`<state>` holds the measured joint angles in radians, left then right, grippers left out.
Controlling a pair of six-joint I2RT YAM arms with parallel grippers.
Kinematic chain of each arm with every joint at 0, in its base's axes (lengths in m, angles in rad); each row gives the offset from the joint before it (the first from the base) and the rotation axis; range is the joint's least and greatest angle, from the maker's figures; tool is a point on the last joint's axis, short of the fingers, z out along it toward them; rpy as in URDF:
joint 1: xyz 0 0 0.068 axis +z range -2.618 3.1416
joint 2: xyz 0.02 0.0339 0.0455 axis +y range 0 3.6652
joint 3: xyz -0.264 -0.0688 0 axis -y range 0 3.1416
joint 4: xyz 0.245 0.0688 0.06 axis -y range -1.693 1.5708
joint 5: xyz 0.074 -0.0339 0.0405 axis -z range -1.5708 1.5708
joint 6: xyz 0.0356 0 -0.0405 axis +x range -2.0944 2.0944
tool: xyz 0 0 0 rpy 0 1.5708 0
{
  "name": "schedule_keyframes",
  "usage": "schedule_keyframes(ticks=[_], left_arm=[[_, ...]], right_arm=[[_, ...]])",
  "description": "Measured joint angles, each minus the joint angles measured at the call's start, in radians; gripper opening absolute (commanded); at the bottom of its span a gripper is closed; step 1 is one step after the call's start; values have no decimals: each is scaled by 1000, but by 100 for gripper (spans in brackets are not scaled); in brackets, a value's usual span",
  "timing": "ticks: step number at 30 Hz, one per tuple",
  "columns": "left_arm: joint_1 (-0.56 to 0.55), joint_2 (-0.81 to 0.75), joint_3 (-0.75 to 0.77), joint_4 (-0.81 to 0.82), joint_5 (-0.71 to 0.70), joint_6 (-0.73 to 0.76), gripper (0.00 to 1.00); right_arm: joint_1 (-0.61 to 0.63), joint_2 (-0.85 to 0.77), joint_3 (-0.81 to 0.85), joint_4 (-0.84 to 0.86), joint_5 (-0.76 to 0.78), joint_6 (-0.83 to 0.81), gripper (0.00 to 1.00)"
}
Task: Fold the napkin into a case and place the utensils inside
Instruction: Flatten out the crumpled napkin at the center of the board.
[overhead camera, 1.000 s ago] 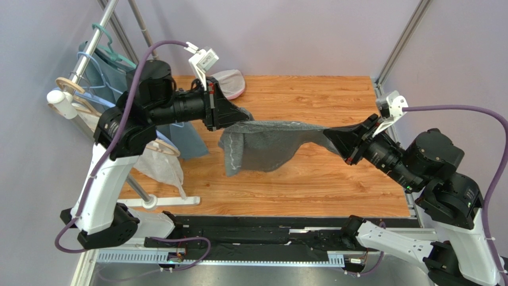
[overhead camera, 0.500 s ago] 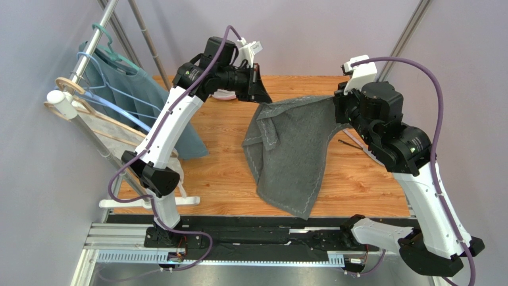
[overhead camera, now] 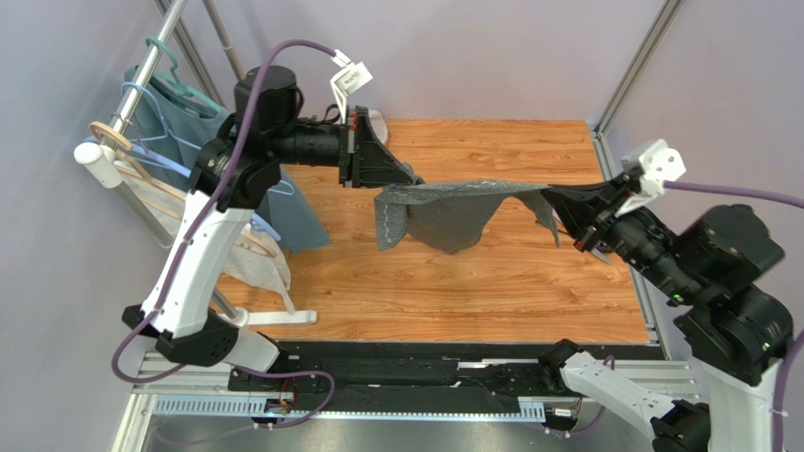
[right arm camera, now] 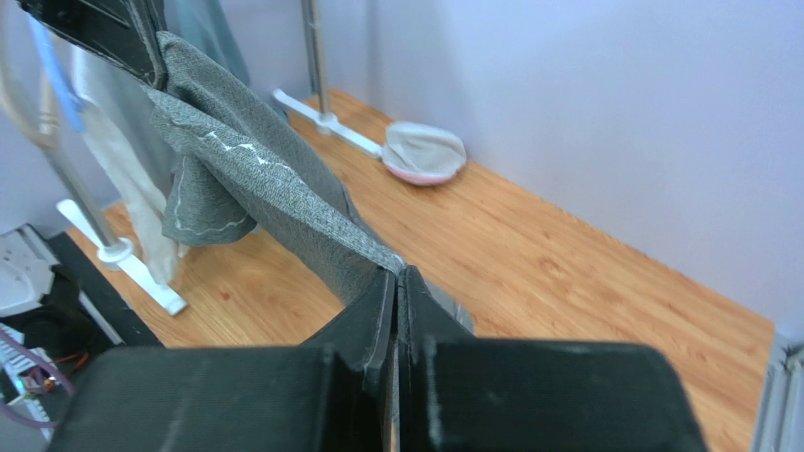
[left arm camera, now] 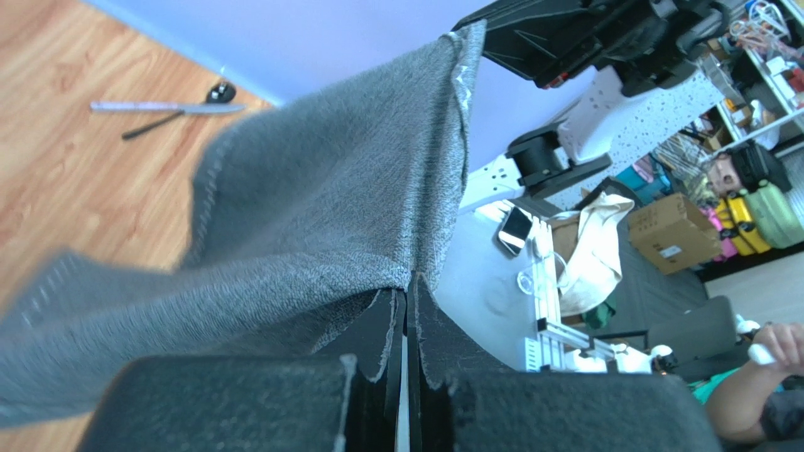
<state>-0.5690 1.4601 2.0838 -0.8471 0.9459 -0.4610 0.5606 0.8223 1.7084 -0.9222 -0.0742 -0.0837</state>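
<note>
The dark grey napkin (overhead camera: 453, 209) hangs stretched in the air between both grippers, above the wooden table (overhead camera: 491, 282). My left gripper (overhead camera: 408, 177) is shut on its left corner, seen close in the left wrist view (left arm camera: 408, 282). My right gripper (overhead camera: 553, 196) is shut on its right corner, seen in the right wrist view (right arm camera: 396, 273). The cloth (right arm camera: 255, 179) sags in the middle, with a fold hanging at the left end. A silver-grey utensil (left arm camera: 170, 107) and a black utensil (left arm camera: 179, 111) lie together on the table near the wall in the left wrist view; the top view partly hides them.
A clothes rack (overhead camera: 142, 122) with hangers, a teal-blue garment (overhead camera: 203, 127) and a white towel (overhead camera: 259, 259) stands at the left, its base (overhead camera: 250, 318) on the table. A small pink-rimmed bowl (right arm camera: 425, 153) sits at the back of the table.
Both arms have swung back from a far pose. The napkin, which hung long towards the near edge, is now pulled out nearly level and higher over the table.
</note>
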Motion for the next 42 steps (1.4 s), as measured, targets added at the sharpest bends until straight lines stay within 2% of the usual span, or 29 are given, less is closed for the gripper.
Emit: schedule_keyframes(ticks=[3,6,10,11,12,13,14,15,16,17,18,19,22,24,27,29,30,32,35,36,38,40,41,42], left_arm=[[-1,-47,8,27,6,-14,0],[-1,-41,51,44,6,-29,0],[17,51,116,47,-14,-42,0],[31,93,134,42,-21,-48,0],[49,139,161,37,-31,-52,0],[72,205,197,27,-48,-59,4],[89,271,229,19,-69,-64,13],[109,360,289,6,-92,-69,37],[122,432,329,4,-122,-71,53],[138,543,409,-30,-178,-76,72],[154,636,466,-48,-234,-69,90],[173,720,511,-79,-291,-64,90],[219,901,553,-170,-434,-51,90],[237,930,474,-203,-497,-39,89],[226,879,306,-206,-567,-3,84],[187,813,202,-192,-577,20,82],[163,779,161,-180,-579,32,75],[101,699,93,-153,-599,64,69],[7,561,-5,-87,-647,112,58],[-35,498,-65,-46,-665,127,49],[-89,404,-166,25,-708,141,45],[-134,305,-299,99,-765,153,31],[-154,269,-360,143,-797,154,23],[-172,242,-414,182,-827,153,12]], right_arm=[[0,-11,49,5,-55,5,0],[0,19,108,7,-43,10,0],[-1,106,168,9,82,3,0],[-6,169,184,19,163,-9,0],[-24,212,194,29,203,-17,0],[-75,270,203,49,229,-21,0],[-135,329,206,73,227,-19,0],[-181,388,206,94,221,-16,0],[-238,455,207,120,206,-8,0],[-292,531,204,162,194,-7,6],[-333,617,210,192,189,-6,42],[-373,708,230,221,188,-6,55],[-443,1060,438,192,186,-7,77],[-463,1283,602,135,189,-4,79],[-459,1371,581,25,204,23,81],[-450,1321,454,20,219,54,82],[-446,1269,360,28,227,72,82],[-439,1143,183,40,238,123,81],[-430,990,35,58,232,206,78],[-422,936,-7,69,232,242,72],[-411,866,-66,92,234,303,68],[-399,813,-141,121,232,379,67],[-392,793,-186,135,231,412,62],[-381,770,-253,155,230,454,51]])
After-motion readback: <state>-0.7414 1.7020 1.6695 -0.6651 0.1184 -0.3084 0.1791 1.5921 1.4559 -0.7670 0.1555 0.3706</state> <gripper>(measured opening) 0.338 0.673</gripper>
